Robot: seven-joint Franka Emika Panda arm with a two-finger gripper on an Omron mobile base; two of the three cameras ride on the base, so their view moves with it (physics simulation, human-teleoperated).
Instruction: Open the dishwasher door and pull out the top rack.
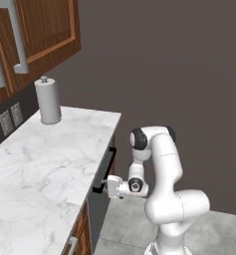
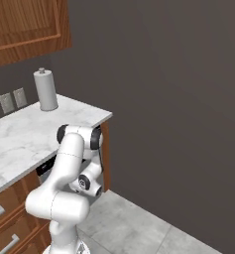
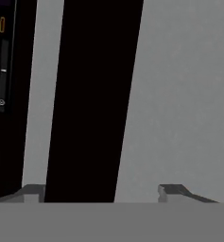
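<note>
Kitchen corner with a white marble bench (image 1: pixel 45 164) against a dark grey wall.
One paper towel roll (image 1: pixel 48 100) stood on it; below, the dishwasher door (image 3: pixel 179 94) faced the gripper (image 3: pixel 101 191), whose spread fingers straddled its black handle (image 3: pixel 92 94) ungripped.

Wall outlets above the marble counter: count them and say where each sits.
2. The two grey rectangular wall outlets sit side by side on the dark wall left of the grey paper-towel roll: one farther left, one nearer. Others may be out of frame.
</note>
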